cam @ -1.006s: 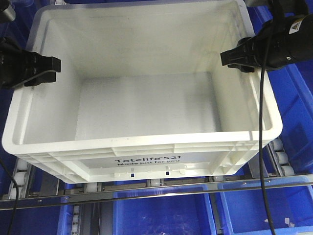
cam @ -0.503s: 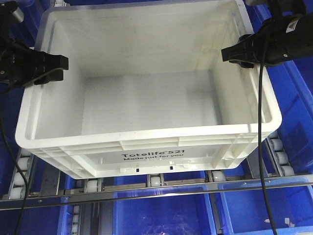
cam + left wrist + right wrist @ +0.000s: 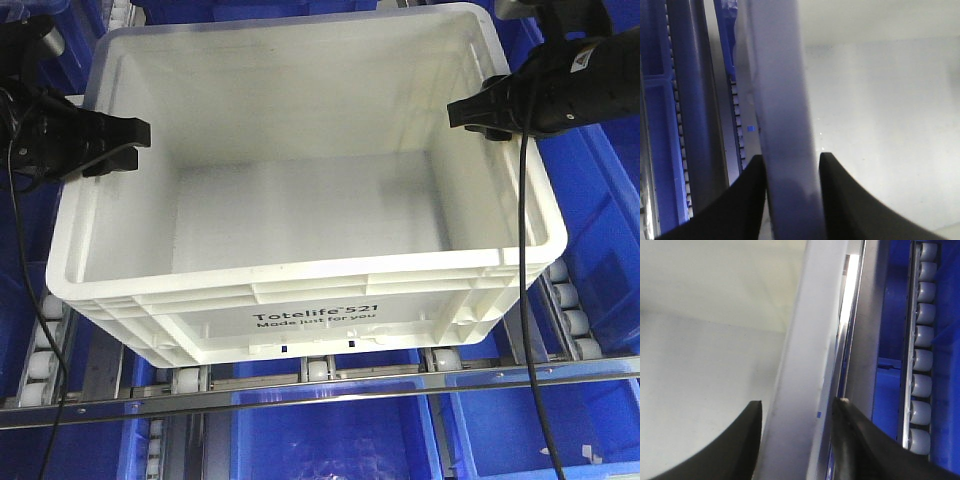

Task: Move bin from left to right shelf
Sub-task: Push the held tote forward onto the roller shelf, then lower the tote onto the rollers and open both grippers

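White bin (image 3: 420, 322) front reads "Totelife 521, Made just for you".

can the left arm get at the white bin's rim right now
Looks like yes: the left gripper straddles the side rim of the bin, one finger inside, one outside, nothing between them and the plastic.
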